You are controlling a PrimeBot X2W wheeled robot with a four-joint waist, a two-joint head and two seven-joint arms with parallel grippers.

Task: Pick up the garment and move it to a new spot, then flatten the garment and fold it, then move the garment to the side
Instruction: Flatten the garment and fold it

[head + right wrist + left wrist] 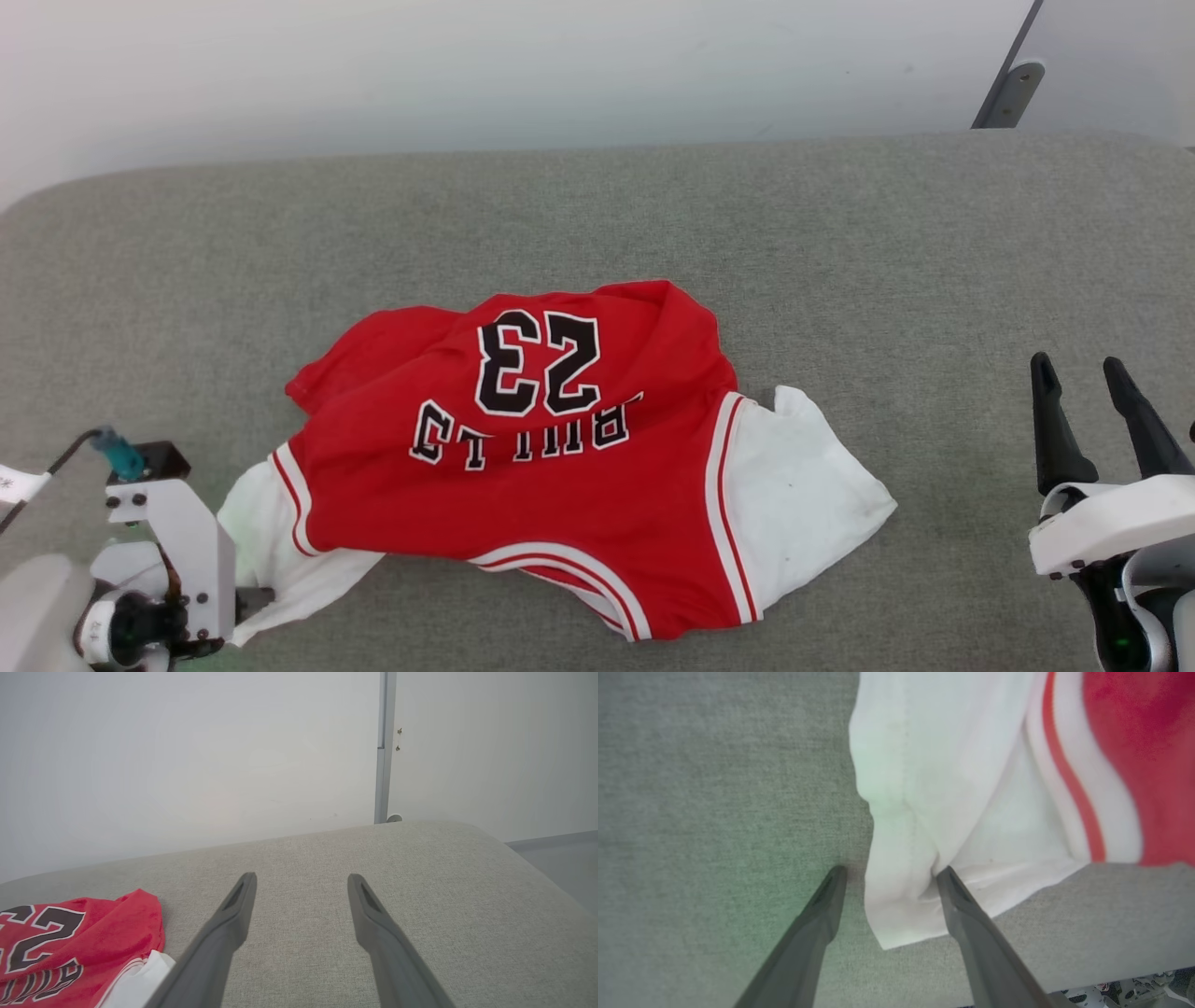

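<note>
- Grey fabric-covered desk (840, 233): left hand (892, 870) open, fingers astride the white sleeve (915, 788) corner.
- Garment (523, 485) lies crumpled just beyond it; right hand (1088, 373) open, well apart.
- Risk: a shallow pinch could slip off the thin hem.

Both left gripper (892, 870) and right gripper (1078, 362) gape wide.
</note>
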